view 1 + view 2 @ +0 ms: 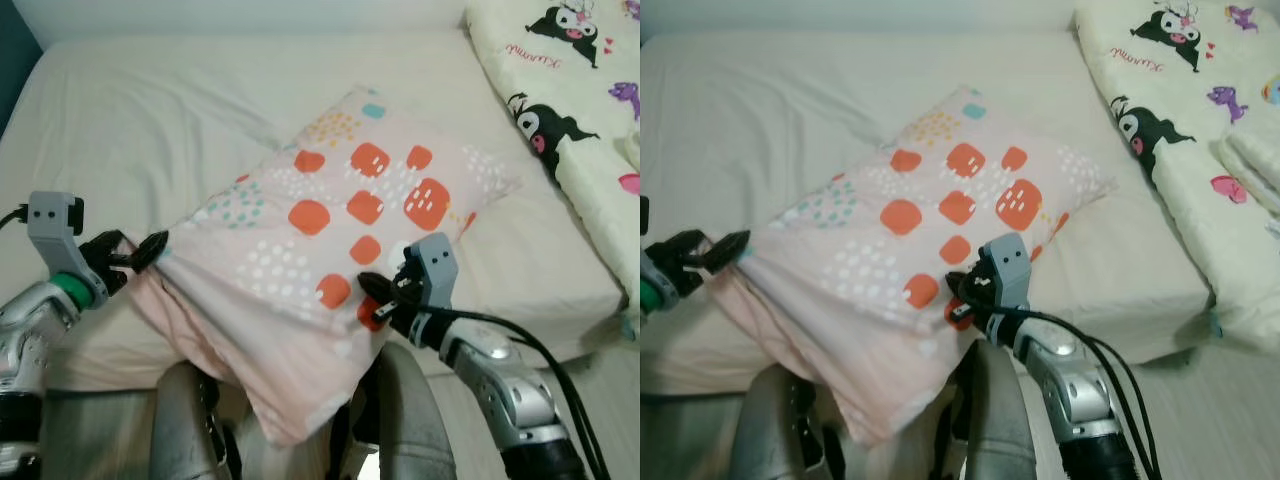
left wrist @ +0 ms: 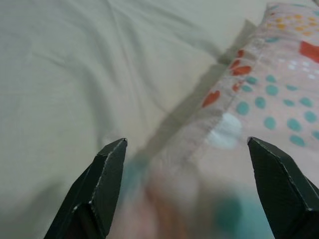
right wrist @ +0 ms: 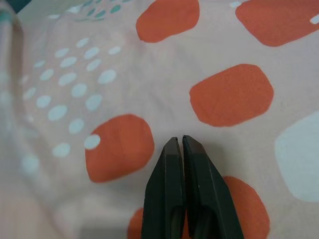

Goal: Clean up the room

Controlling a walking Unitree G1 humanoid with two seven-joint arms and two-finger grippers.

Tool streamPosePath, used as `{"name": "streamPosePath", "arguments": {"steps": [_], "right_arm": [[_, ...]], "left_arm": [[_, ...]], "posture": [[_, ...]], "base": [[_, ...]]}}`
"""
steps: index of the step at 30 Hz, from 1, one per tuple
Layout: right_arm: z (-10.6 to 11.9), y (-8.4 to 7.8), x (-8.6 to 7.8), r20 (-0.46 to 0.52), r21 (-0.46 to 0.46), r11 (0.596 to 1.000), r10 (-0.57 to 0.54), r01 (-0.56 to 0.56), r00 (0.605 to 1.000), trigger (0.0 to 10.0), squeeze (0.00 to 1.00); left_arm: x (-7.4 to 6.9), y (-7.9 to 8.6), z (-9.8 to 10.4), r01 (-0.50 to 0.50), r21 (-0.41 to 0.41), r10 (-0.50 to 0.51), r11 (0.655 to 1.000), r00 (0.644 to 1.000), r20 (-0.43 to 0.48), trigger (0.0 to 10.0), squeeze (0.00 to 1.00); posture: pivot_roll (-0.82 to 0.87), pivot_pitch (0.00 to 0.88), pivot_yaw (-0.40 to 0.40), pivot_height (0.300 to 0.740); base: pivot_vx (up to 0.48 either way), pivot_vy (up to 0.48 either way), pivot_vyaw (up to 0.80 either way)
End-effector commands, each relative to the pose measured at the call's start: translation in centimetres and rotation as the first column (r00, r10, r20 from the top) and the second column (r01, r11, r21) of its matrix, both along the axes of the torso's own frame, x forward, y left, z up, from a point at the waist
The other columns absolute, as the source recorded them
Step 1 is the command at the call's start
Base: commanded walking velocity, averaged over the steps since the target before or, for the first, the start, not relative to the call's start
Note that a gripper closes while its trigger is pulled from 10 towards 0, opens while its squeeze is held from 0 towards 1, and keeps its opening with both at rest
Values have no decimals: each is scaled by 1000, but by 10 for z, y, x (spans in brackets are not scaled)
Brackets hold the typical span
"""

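A pink pillow (image 1: 340,200) with orange patches and white and teal dots lies slanted on the bed. Its near end hangs over the bed's front edge toward my body. My left gripper (image 1: 140,255) is at the pillow's left corner; in the left wrist view the gripper (image 2: 187,144) stands open with the pillow's hem (image 2: 219,119) between its spread fingers. My right gripper (image 1: 372,297) is at the pillow's near right edge. In the right wrist view this gripper (image 3: 178,140) is shut, its tips against pale pink fabric between orange patches (image 3: 119,147), with no fabric seen between the fingers.
The bed (image 1: 150,110) has a cream sheet, with bare room behind and left of the pillow. A cartoon-print blanket (image 1: 575,110) covers the right side. A strip of floor (image 1: 600,380) shows at the lower right. My grey torso (image 1: 190,420) is below the pillow.
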State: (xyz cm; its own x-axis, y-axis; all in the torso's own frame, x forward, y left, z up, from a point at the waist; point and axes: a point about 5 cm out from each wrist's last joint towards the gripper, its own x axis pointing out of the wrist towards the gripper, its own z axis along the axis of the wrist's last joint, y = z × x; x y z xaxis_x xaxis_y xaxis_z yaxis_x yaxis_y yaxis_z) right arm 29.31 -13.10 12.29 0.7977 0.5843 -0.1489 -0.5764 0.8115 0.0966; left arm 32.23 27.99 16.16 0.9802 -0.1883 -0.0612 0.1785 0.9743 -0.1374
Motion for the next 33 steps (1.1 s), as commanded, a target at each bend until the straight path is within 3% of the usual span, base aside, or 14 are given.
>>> {"name": "streamPosePath", "arguments": {"steps": [1, 2, 3, 4, 12, 13, 14, 15, 16, 17, 18, 25, 27, 33], "right_arm": [[-10, -2, -3, -41, -5, 1000, -9, 9, 999, 10000, 0], [-12, 1, -5, -56, -1, 1000, -16, 16, 998, 10000, 0], [-12, 1, -5, -56, -1, 1000, -16, 16, 998, 10000, 0], [-13, 4, -8, -66, 19, 999, -26, 27, 998, 10000, 0], [-13, 6, -10, -62, 32, 998, -48, 50, 997, 10000, 0], [-12, 1, -9, -47, 74, 981, -175, 179, 983, 10000, 0], [-12, 1, -9, -47, 74, 981, -175, 179, 983, 10000, 0], [-22, -10, -18, -75, 143, 925, -345, 352, 936, 10000, 59], [-30, -20, -31, -101, 189, 872, -440, 451, 892, 10000, 722], [-36, -26, -40, -120, 213, 837, -490, 505, 863, 10000, 722], [-39, -32, -49, -128, 240, 816, -511, 527, 850, 10000, 1000], [-45, -41, -61, -150, 309, 790, -509, 529, 848, 10000, 1000], [-59, -43, -69, -195, 311, 795, -484, 522, 853, 10000, 1000], [-69, -39, -65, -215, 331, 793, -463, 511, 860, 10000, 1000]], "left_arm": [[-2, -3, -14, -19, 24, 20, 1000, 999, -40, 10000, 1000], [2, -12, -20, -8, 18, 9, 1000, 999, -46, 10000, 290], [2, -12, -20, -8, 18, 9, 1000, 999, -46, 10000, 290], [5, -23, -25, 2, 1, -2, 1000, 999, -43, 10000, 0], [8, -30, -28, 9, -18, -9, 1000, 999, -35, 10000, 0], [12, -38, -29, 8, -36, -9, 999, 1000, -18, 10000, 0], [12, -38, -29, 8, -36, -9, 999, 1000, -18, 10000, 0], [19, -50, -31, 55, -46, -56, 997, 998, -15, 10000, 0], [26, -56, -33, 67, -27, -67, 997, 998, -17, 10000, 0], [31, -59, -34, 75, -11, -75, 997, 997, -20, 10000, 0], [36, -57, -31, 51, 6, -51, 999, 999, -16, 10000, 0], [44, -51, -23, -32, 26, 32, 999, 999, 4, 10000, 0], [46, -52, -24, -44, 42, 44, 998, 999, 4, 10000, 0], [47, -55, -28, -41, 33, 41, 999, 999, 3, 10000, 0]], "posture": [[12, 193, -7, 552], [7, 192, -11, 552], [7, 192, -11, 552], [1, 192, -14, 552], [-2, 192, -16, 552], [-6, 192, -16, 552], [-6, 192, -16, 552], [-19, 190, -2, 552], [-24, 189, 4, 552], [-24, 189, 4, 552], [-27, 187, 10, 552], [-28, 186, 15, 552], [-28, 183, 21, 552], [-25, 182, 24, 552]], "base": [[0, 0, 0], [0, 0, 0], [0, 0, 0], [0, 0, 0], [0, 0, 0], [0, 0, 0], [0, 0, 0], [0, 0, 0], [0, 0, 0], [0, 0, 0], [0, 0, 0], [0, 0, 0], [0, 0, 0], [0, 0, 0]]}}
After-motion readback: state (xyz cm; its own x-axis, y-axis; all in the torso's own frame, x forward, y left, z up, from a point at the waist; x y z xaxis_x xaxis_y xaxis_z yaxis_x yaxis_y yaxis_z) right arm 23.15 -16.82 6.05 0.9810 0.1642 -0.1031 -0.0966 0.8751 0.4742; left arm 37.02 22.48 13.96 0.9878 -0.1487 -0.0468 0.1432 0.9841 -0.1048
